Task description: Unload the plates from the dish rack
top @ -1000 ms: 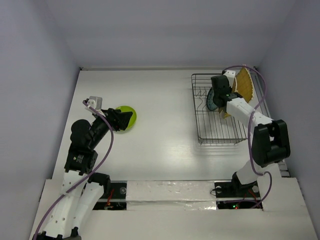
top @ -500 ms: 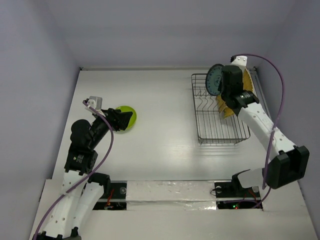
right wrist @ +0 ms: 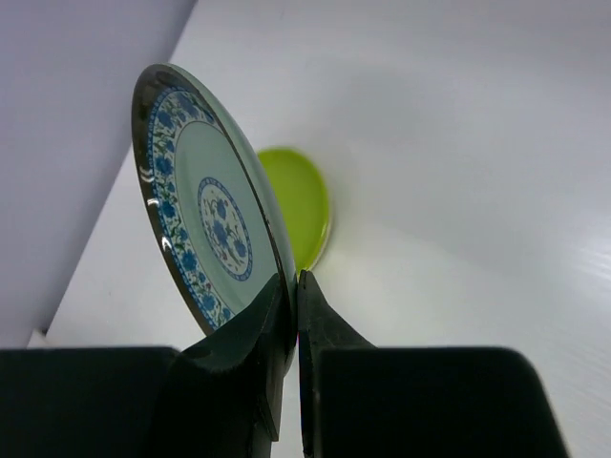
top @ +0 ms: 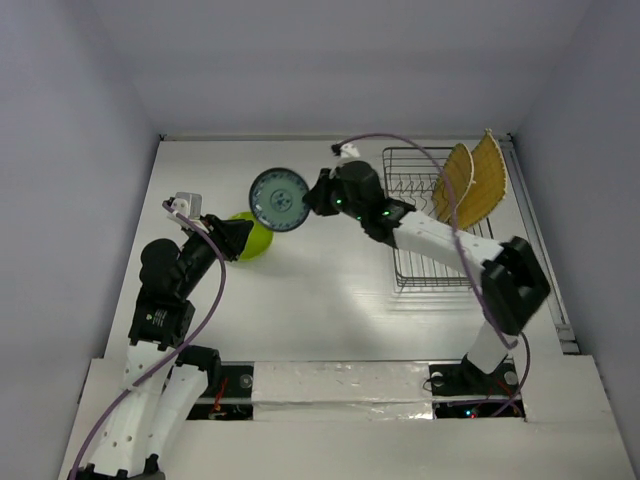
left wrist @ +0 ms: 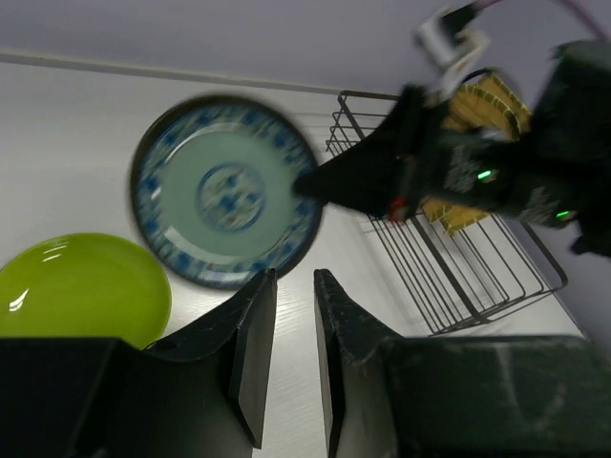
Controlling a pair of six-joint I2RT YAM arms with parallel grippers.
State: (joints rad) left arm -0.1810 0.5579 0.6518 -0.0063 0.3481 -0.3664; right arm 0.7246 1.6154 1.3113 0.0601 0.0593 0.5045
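Observation:
My right gripper (top: 310,200) (right wrist: 296,281) is shut on the rim of a pale mint plate (top: 278,199) (right wrist: 205,219) (left wrist: 224,191) with a blue floral pattern. It holds the plate tilted in the air at centre-left, just above and right of a lime-green plate (top: 256,240) (left wrist: 81,286) (right wrist: 301,205) lying flat on the table. My left gripper (top: 240,240) (left wrist: 294,279) hovers at the lime plate's near edge, shut to a thin slit with nothing between its jaws. The wire dish rack (top: 440,270) (left wrist: 458,277) stands at the right with two tan woven plates (top: 455,180) (top: 490,170) upright in it.
White walls close the table at the back and on both sides. The right arm stretches across the middle of the table from the rack side. A purple cable (top: 400,145) loops over the rack.
The right arm lifted the mint plate out of the rack and swung it left to above the lime plate. The left gripper's jaws have closed; that arm has stayed in place.

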